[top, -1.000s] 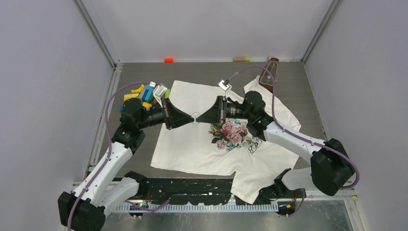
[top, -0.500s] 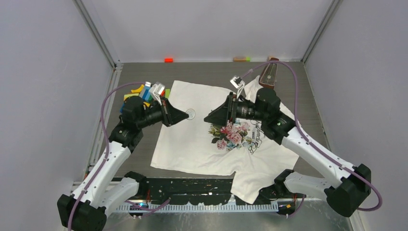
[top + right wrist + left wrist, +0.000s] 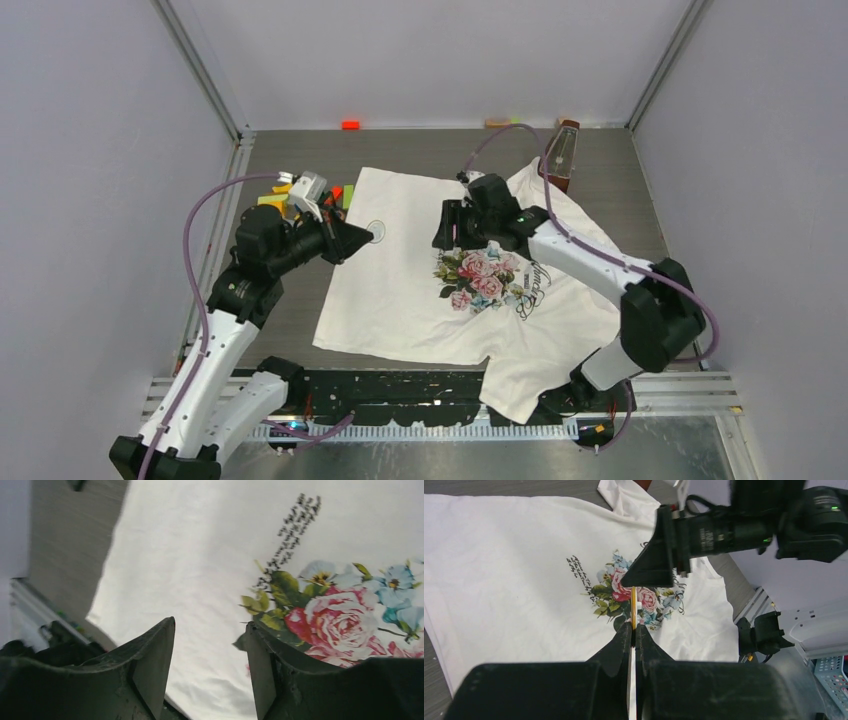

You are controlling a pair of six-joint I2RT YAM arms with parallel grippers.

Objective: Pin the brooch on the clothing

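While the left end effector pinches the edge-on brooch, the right end effector gapes.

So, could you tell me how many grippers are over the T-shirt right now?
2. The left gripper is above the T-shirt's left side in the top view, shut on the brooch; the right gripper is above its middle, by the rose print, open and empty.

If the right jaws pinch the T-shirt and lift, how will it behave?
Probably floppy: the T-shirt lies limp, one corner draped over the near edge, so only a pinched peak would rise. It is likely light, since the cloth looks thin. It may slide on the smooth table.
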